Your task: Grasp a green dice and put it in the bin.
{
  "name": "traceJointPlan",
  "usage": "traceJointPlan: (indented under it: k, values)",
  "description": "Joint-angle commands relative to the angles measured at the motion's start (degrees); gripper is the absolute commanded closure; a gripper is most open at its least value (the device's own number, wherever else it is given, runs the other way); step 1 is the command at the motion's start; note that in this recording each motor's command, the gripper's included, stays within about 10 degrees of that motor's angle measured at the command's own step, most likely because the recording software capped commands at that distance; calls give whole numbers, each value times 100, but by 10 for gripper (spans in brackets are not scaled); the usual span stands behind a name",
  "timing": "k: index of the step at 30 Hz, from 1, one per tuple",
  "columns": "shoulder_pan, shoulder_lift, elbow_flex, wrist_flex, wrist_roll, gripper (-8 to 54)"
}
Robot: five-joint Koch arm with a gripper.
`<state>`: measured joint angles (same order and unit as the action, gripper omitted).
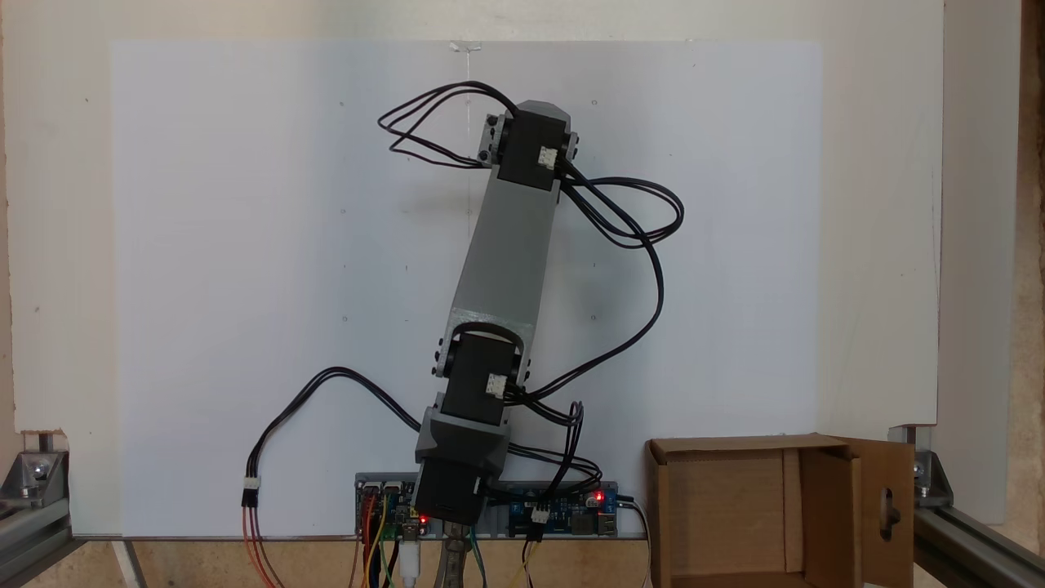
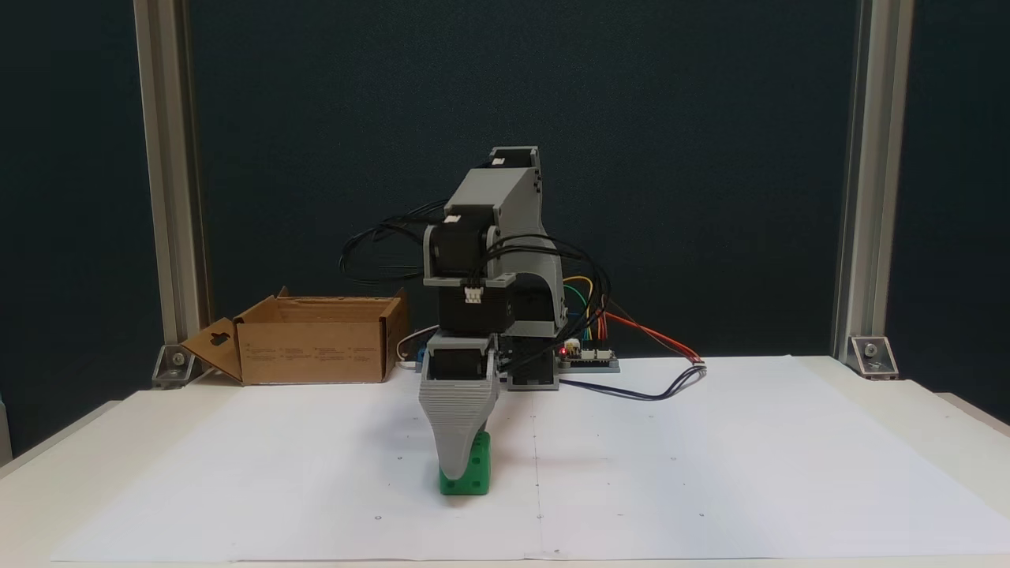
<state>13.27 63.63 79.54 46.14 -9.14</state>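
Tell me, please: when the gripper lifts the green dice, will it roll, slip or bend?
The green dice is a flat-faced cube sitting flat on the paper, so rolling seems unlikely. It looks solid, probably stiff. It is small beside the gripper, likely light.

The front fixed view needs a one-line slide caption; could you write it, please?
Gripper lowered over the green dice on white paper, cardboard bin behind.
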Motion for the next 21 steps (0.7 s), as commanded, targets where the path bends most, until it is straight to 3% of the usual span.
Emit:
traceJointPlan:
  k: [1,21]
  values:
    - [9,-26,-448,-35,220,23]
    - [35,-290,-448,-88,220,59]
